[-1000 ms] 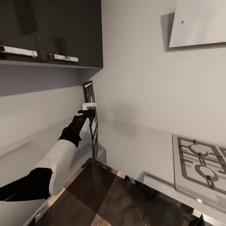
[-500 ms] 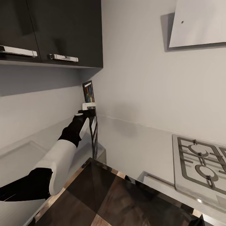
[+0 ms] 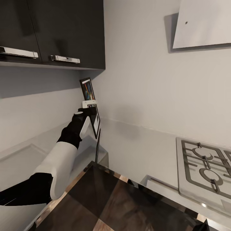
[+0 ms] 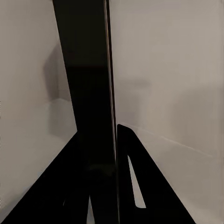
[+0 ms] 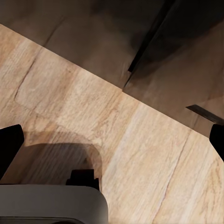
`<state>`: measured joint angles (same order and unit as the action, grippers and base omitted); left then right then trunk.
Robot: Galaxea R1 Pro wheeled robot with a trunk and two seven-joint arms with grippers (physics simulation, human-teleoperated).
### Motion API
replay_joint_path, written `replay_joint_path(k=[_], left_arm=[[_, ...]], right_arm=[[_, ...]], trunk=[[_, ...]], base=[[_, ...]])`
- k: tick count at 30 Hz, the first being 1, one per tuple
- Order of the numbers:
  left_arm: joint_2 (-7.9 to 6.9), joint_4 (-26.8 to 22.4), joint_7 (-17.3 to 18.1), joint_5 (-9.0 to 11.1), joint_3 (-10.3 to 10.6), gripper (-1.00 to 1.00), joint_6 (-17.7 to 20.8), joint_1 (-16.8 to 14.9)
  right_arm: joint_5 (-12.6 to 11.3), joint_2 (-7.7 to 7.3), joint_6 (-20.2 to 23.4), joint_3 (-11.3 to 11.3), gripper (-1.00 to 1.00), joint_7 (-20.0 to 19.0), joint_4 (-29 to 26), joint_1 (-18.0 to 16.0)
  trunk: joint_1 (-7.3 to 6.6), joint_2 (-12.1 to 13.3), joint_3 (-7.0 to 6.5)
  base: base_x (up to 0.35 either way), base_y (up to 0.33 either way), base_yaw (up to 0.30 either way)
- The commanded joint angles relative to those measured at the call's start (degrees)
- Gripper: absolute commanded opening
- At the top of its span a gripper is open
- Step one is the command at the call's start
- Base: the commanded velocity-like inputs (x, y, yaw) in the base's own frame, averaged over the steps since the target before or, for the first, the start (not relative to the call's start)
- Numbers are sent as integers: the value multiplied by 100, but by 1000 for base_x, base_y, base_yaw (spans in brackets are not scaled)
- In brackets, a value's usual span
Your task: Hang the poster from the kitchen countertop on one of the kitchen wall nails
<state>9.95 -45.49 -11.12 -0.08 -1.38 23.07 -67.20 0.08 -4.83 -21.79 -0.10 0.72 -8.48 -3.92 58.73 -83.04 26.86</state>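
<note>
My left gripper point(image 3: 90, 107) is shut on the poster point(image 3: 88, 91), which it holds tilted in the corner, above the kitchen countertop point(image 3: 138, 146). The poster's colourful face and black frame reach up almost to the underside of the dark wall cabinets. In the left wrist view the poster point(image 4: 91, 93) shows edge-on as a dark slab clamped between the two black fingers point(image 4: 133, 186). The grey walls meet just behind it. The wall nail is hidden or too small to tell. My right gripper point(image 5: 114, 144) hangs open over the pale wood floor point(image 5: 140, 154), holding nothing.
Glossy dark wall cabinets point(image 3: 64, 32) with silver handles hang above the corner. A gas hob point(image 3: 205, 166) sits in the worktop at the right, under the white hood point(image 3: 205, 22). A sunken sink point(image 3: 19, 157) lies at the left. Dark cabinet fronts point(image 3: 122, 202) fill the foreground.
The left gripper has risen and shifted a little left with the poster. The poster now stands higher and leans, its lower edge lifted off the countertop.
</note>
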Motion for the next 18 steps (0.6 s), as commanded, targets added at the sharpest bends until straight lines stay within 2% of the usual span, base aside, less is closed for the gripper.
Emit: replay_joint_path(k=[1,10,14,18], left_arm=[[5,-10,-13,-9,-12,-100,30,-3],[5,4,-13,-2,-11,-100,38,-3],[5,13,-13,5,-11,-100,40,-3],[5,14,-13,8,-5,-100,40,-3]], right_arm=[[1,0,-18,1,100,7,4,-3],[-9,-8,-37,-16,100,7,-8,-3],[-31,-9,-434,-18,100,7,-36,-3],[-40,-5,-568,-26,100,6,-226,-3]], trunk=[[0,-3,6],[0,-3,6],[0,-3,6],[0,-3,6]], base=[[-86,0,0],[-323,0,0],[-339,0,0],[-339,0,0]])
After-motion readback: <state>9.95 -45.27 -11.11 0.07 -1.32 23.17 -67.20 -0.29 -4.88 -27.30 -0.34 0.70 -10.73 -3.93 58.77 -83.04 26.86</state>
